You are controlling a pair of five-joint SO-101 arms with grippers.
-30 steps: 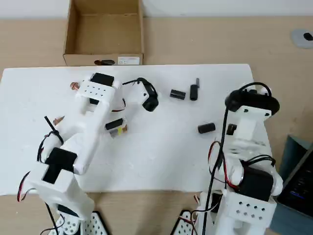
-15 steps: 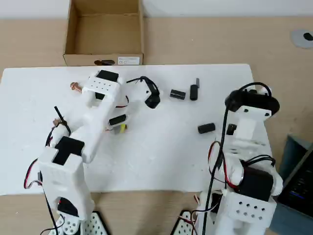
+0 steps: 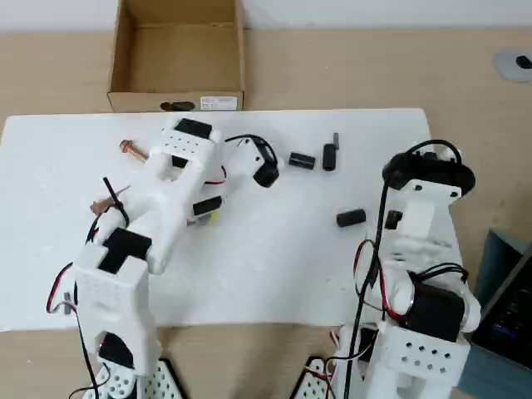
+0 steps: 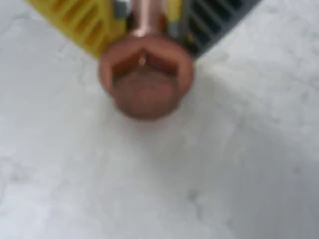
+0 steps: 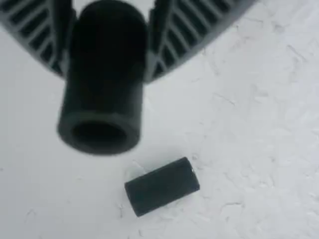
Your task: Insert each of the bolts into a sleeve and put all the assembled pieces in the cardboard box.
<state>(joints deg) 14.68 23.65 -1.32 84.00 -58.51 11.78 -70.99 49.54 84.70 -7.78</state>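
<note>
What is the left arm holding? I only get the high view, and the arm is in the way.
Observer: A copper bolt. The left gripper is shut on its shank, and the hex head sticks out over the white mat.
Operator: Does the right one have anything?
Observer: Yes. The right gripper is shut on a black sleeve, pinched by its sides.
Operator: Is a bolt in it yet?
Observer: No. Its open end looks empty. Another sleeve lies on the mat near it.
</note>
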